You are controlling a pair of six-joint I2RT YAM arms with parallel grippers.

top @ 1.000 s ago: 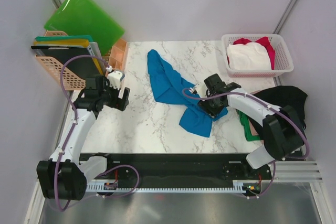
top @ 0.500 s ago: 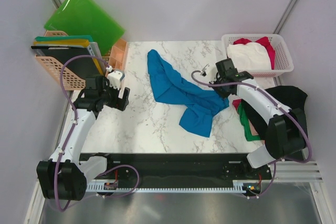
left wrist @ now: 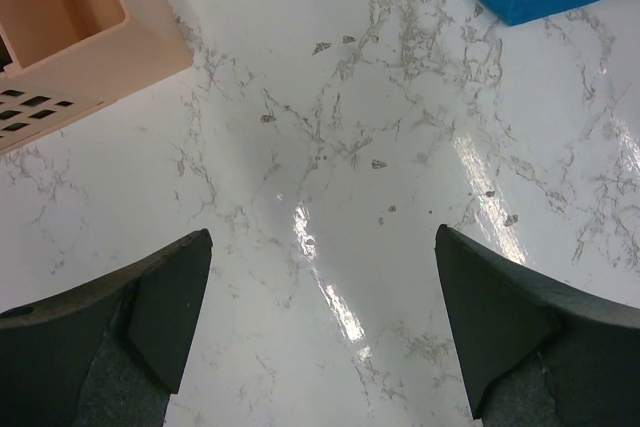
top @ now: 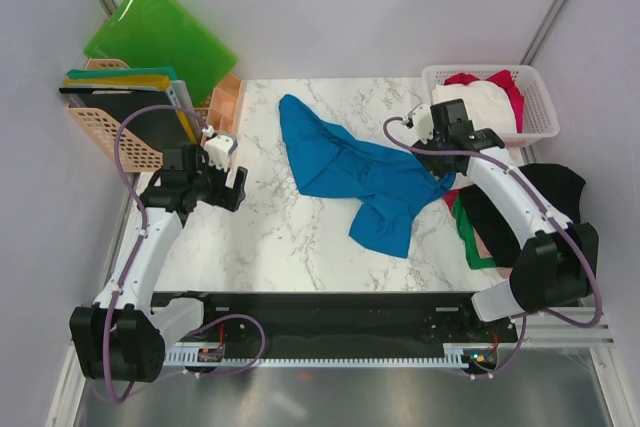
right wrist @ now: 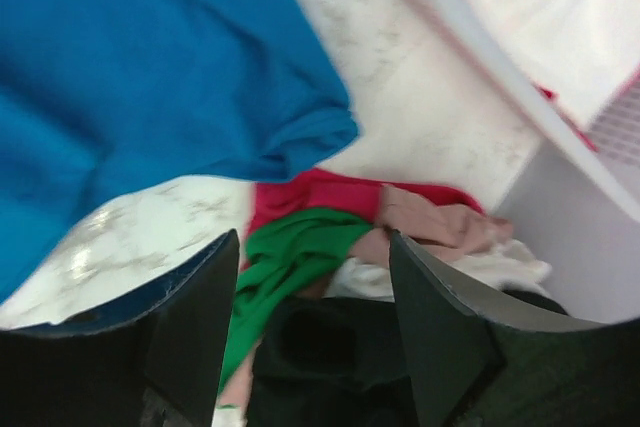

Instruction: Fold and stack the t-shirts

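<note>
Left claw (left wrist: 322, 247) and right claw (right wrist: 312, 247) gape empty; right arm (top: 500, 192) covers part of the heaped t-shirts (top: 556, 185).

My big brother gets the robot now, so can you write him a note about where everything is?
Left gripper: open, empty, over bare white marble table.
Right gripper: open, holding nothing, at the table's right edge.
Bright blue cloth t-shirt: crumpled and unfolded across the middle of the table.
Heap of black, green, red and pale pink cloth t-shirts: at the right edge, unfolded.
White and red cloth t-shirts: in the white plastic lattice basket.
Done: nothing folded or stacked.
Left: flatten and fold the blue one, then fold and stack the others.
</note>
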